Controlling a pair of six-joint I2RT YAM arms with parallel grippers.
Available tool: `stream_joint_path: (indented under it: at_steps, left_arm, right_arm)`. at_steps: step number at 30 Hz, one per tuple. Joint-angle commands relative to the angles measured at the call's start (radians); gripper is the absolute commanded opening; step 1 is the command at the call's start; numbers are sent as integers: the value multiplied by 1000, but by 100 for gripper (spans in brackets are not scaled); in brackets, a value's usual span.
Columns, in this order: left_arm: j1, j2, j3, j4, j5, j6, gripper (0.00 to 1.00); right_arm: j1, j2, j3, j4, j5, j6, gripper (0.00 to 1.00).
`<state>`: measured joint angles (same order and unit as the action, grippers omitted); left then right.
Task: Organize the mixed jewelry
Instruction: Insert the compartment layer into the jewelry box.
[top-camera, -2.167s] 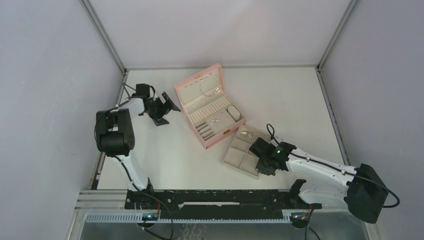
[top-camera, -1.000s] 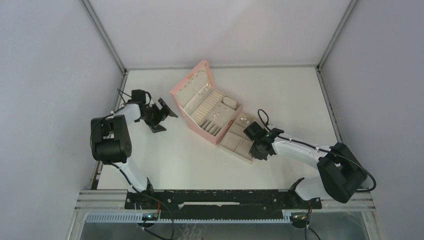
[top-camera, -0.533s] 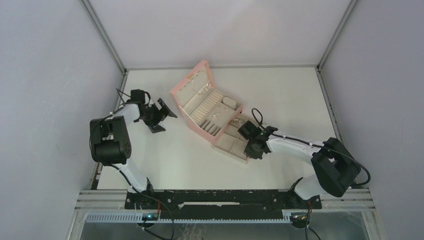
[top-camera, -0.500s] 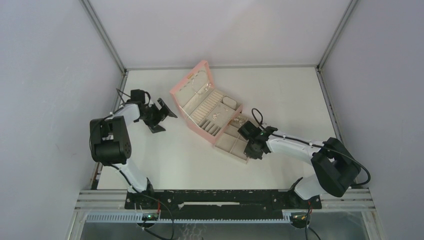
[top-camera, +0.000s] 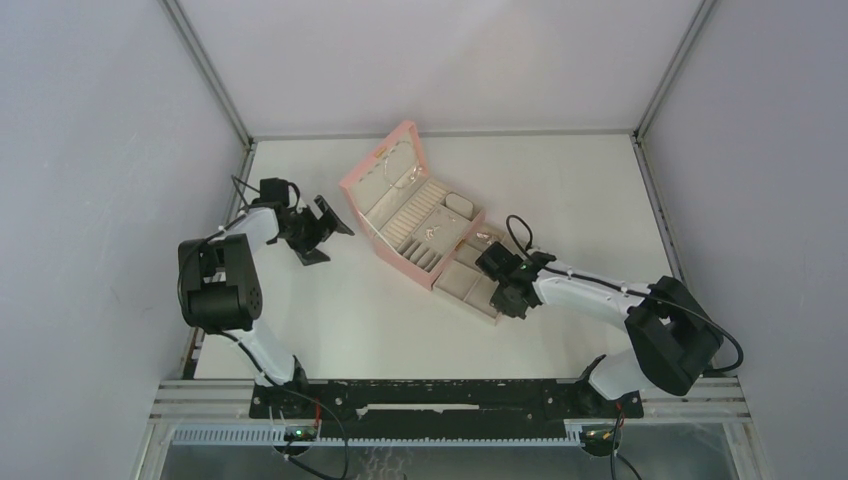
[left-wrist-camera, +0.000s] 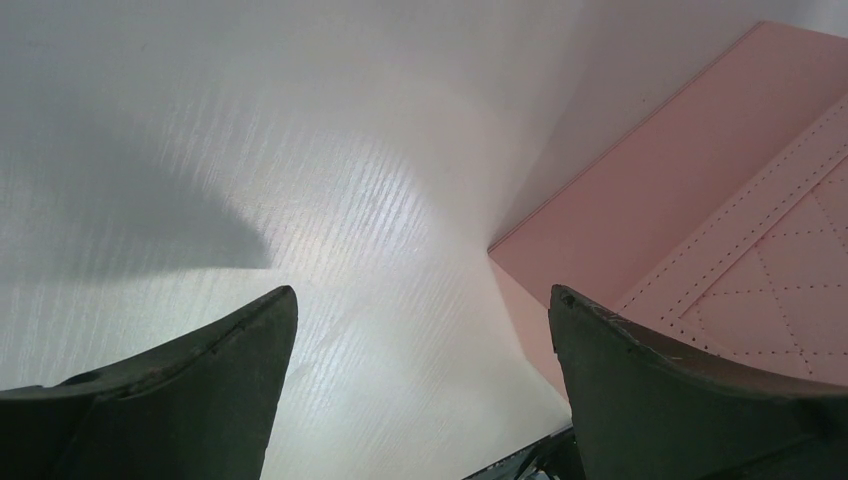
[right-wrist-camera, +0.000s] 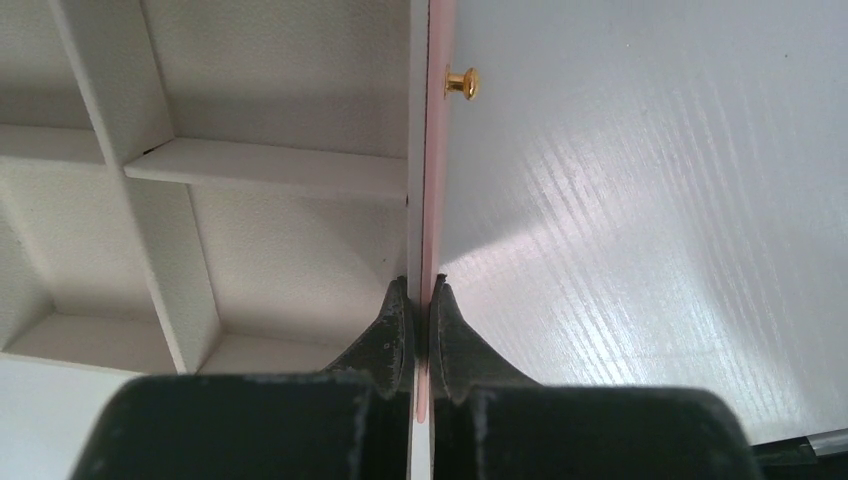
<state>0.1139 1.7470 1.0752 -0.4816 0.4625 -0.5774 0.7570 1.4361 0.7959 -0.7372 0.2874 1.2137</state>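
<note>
The pink quilted box (top-camera: 412, 212) stands open with its lid up. Tiny silver jewelry pieces lie in its beige lining (top-camera: 432, 233), and a thin chain hangs on the lid (top-camera: 400, 180). The beige compartment tray (top-camera: 468, 283) lies against the box's near right side, with small silver bits at its far end (top-camera: 484, 240). My right gripper (top-camera: 503, 298) is shut on the tray's thin pink front wall (right-wrist-camera: 437, 150), below a gold knob (right-wrist-camera: 461, 82); its fingertips (right-wrist-camera: 420, 283) pinch the wall. My left gripper (top-camera: 335, 222) is open and empty, left of the box (left-wrist-camera: 730, 230).
The white table (top-camera: 560, 190) is enclosed by grey walls on three sides. A black rail (top-camera: 430, 398) with the arm bases runs along the near edge. The tray compartments in the right wrist view (right-wrist-camera: 270, 130) hold no jewelry.
My right gripper has moved the tray up and left against the box. The box has turned a little anticlockwise. The left arm has hardly moved.
</note>
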Motion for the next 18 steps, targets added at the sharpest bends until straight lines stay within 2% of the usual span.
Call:
stream_joint_path:
  at_steps: [1, 12, 18]
  left_arm:
    - [8, -38, -4, -2, 14, 24, 100]
    - [19, -27, 8, -6, 44, 33, 100]
    - [28, -33, 19, -13, 68, 35, 100]
  right_arm:
    - [-13, -19, 64, 71, 56, 0, 0]
    - [-1, 35, 111, 83, 50, 4, 0]
    - [19, 60, 112, 160, 44, -14, 0]
